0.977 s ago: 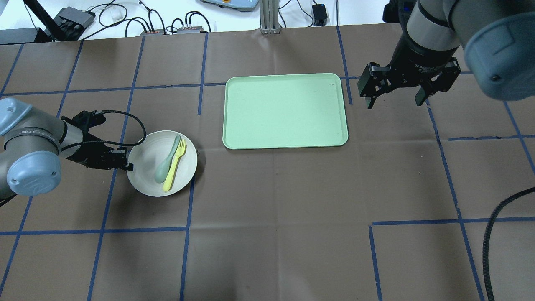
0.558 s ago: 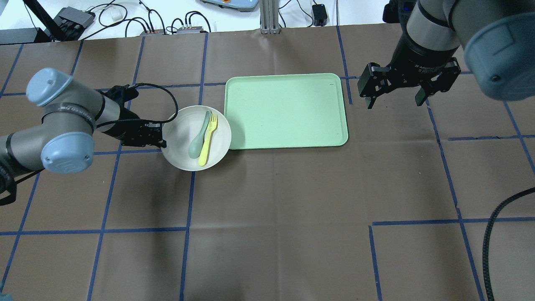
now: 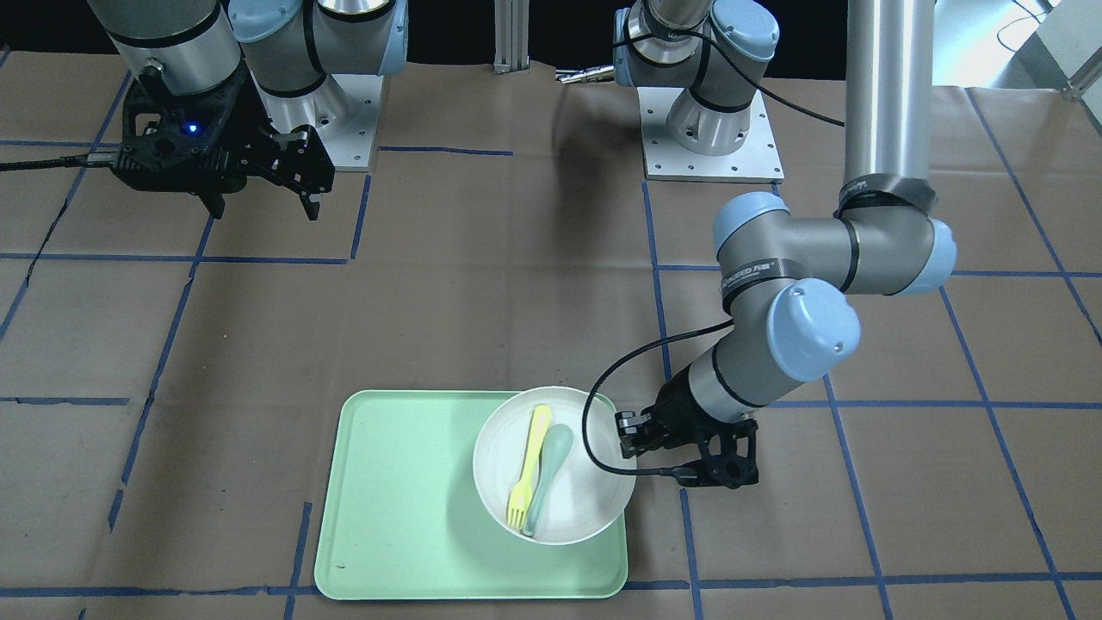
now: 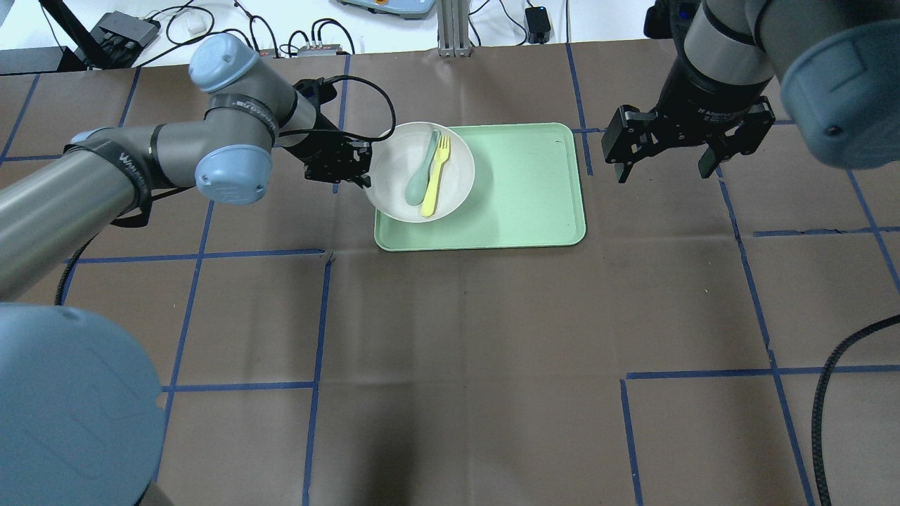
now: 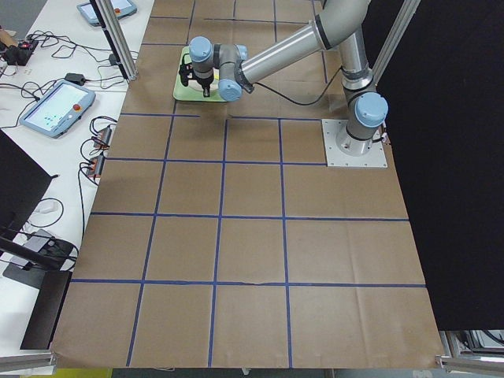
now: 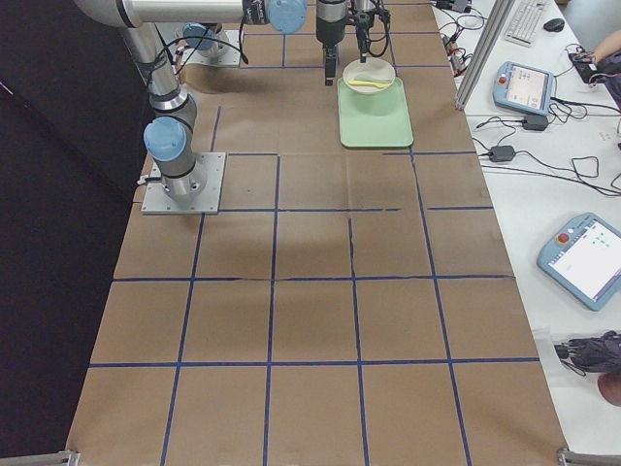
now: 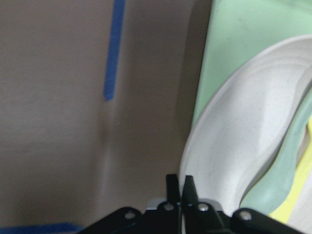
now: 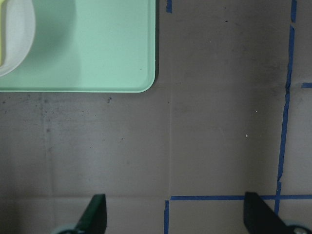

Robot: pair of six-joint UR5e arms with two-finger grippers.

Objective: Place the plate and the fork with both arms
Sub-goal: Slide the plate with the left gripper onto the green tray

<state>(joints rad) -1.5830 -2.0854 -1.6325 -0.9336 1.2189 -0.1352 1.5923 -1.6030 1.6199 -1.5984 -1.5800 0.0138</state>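
The off-white plate [image 4: 450, 151] hangs over the left end of the mint-green tray [image 4: 520, 197] and casts a shadow on it. The pale-yellow fork [image 4: 434, 176] lies in the plate beside a grey-green spoon [image 4: 418, 174]. My left gripper [image 4: 367, 167] is shut on the plate's left rim. The left wrist view shows the gripper [image 7: 181, 187] pinching that rim, with the plate [image 7: 234, 161] over the tray [image 7: 243, 48]. My right gripper [image 4: 664, 172] is open and empty, above the table right of the tray. In the front view the plate [image 3: 585, 508] overlaps the tray's [image 3: 405, 517] edge.
Brown paper with blue tape lines covers the table. Cables and boxes lie along the far edge [image 4: 246, 35]. A black cable [image 4: 837, 400] runs in at the right front. The right wrist view shows the tray's corner [image 8: 87, 48] and bare table below it.
My left arm has carried the plate, with fork and spoon in it, from the table's left side up and right to the tray's left end. The right arm has not moved.
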